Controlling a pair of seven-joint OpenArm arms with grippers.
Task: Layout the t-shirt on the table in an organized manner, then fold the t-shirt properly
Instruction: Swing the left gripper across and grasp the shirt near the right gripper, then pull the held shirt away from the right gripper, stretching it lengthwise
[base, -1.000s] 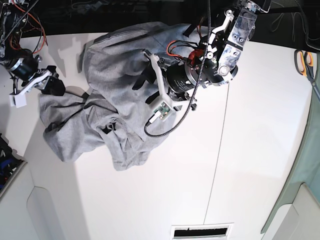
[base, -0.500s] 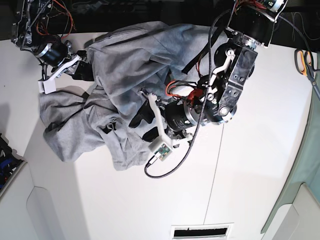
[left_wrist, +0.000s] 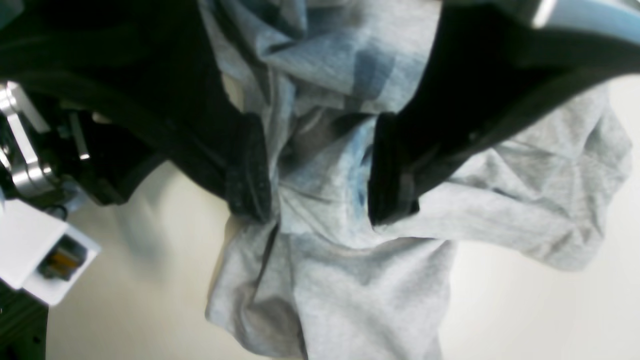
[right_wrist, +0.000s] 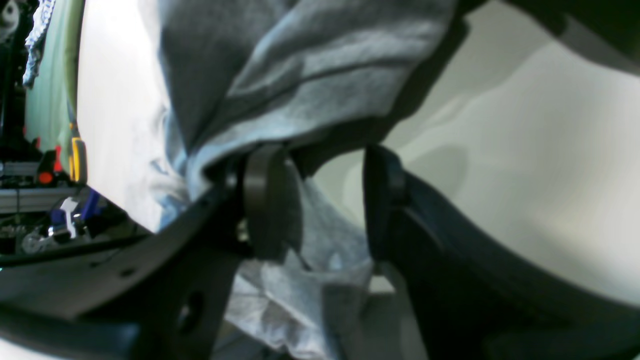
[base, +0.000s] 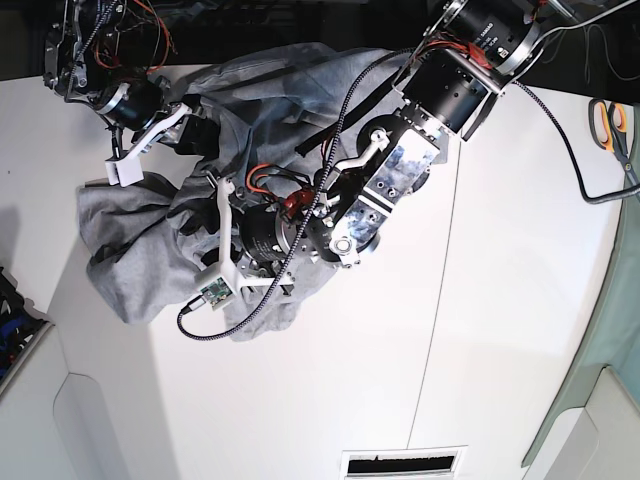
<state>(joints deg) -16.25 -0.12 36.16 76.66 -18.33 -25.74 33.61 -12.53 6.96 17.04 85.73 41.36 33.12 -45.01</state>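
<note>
While the left gripper (left_wrist: 320, 170) stands spread wide with bunched cloth sitting below its two dark fingers (left_wrist: 247, 170), nothing is pinched yet; jaws hover above a ridge of fabric, not closed on it. A second ago this arm was up near the far side of the heap; now it has swung down and across to the near middle of the t-shirt (base: 150, 270), wrist well above the folds. Reads as lining up a grab, so layout stage has barely begun, folding not started.

Right gripper (right_wrist: 320, 200): jaws part-open, a fold of grey cloth draped over and past the left finger (right_wrist: 262, 200), gap between the tips mostly showing cloth. Cannot tell if it truly holds anything. It has travelled from the table's left edge up to the far left corner of the shirt.

T-shirt itself: heather grey, crumpled in a loose heap on the far-left part of the table (base: 500, 300), layers overlapping, deep creases, one lobe spilling toward the near-left. No lettering clearly visible. Hem, sleeves and collar not distinguishable from each other in the pile.

Scissors (base: 612, 128) lie at the far right edge, well apart.
</note>
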